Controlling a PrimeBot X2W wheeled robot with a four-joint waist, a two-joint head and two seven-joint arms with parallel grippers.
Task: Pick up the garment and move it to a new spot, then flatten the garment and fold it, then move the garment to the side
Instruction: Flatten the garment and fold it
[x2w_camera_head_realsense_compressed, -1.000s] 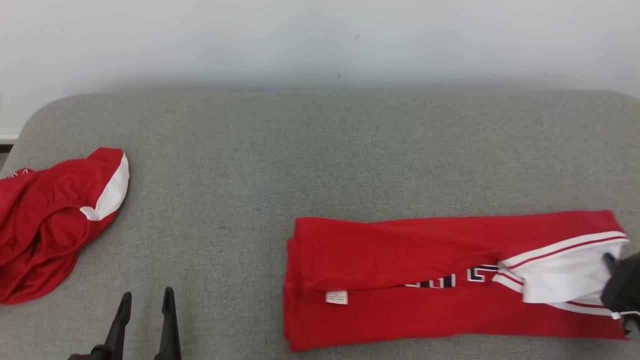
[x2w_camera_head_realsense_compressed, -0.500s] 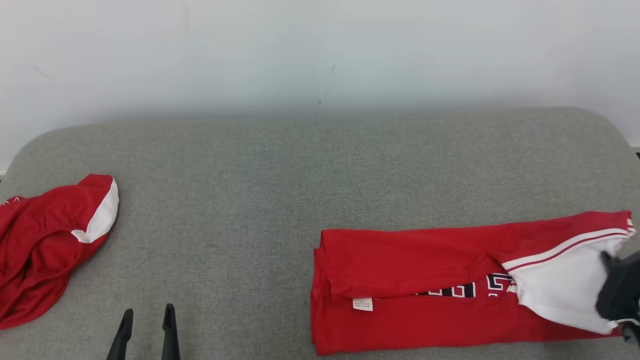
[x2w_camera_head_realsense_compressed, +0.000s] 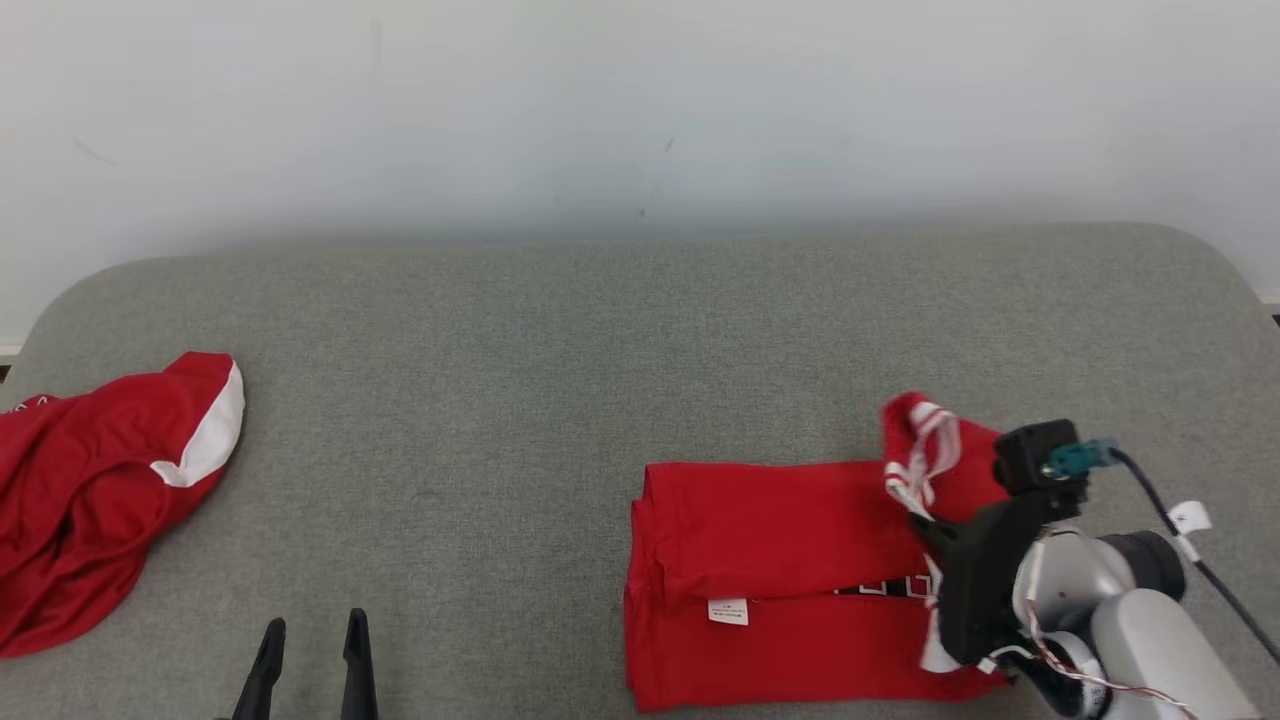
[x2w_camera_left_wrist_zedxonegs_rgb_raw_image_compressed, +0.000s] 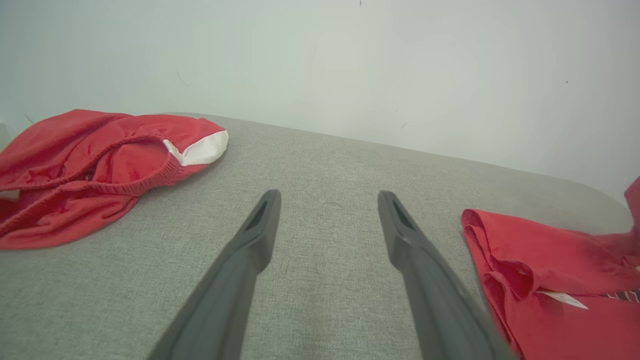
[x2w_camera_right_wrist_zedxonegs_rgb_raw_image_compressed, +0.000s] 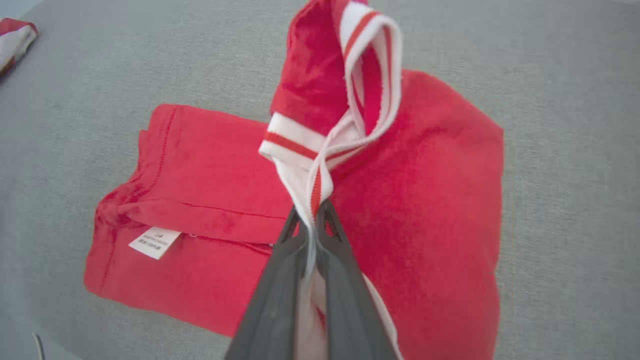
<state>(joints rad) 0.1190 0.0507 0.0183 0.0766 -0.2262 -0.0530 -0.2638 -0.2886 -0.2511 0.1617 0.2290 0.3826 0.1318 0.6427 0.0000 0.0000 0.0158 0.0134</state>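
The red garment (x2w_camera_head_realsense_compressed: 780, 540) lies in the lower right of the head view on the grey counter (x2w_camera_head_realsense_compressed: 600, 350). It is already narrowed into a long band, with its white label (x2w_camera_head_realsense_compressed: 727, 611) showing near its left end. The right claw (x2w_camera_right_wrist_zedxonegs_rgb_raw_image_compressed: 312, 212) is pinched tight on the white-and-red striped trim (x2w_camera_right_wrist_zedxonegs_rgb_raw_image_compressed: 287, 142) at the garment's right end and holds it lifted above the rest of the cloth. That end arches up and over toward the left of the frame. Judging by this, the step in hand is a fold in half: a grip at the very edge lets the whole end follow and land squarely on the flat part. The left claw (x2w_camera_head_realsense_compressed: 310, 640) sits at the lower left, fingers spread wide with nothing between them, well clear of the fold. A second red garment (x2w_camera_head_realsense_compressed: 90, 490) lies crumpled at the far left edge, well apart.
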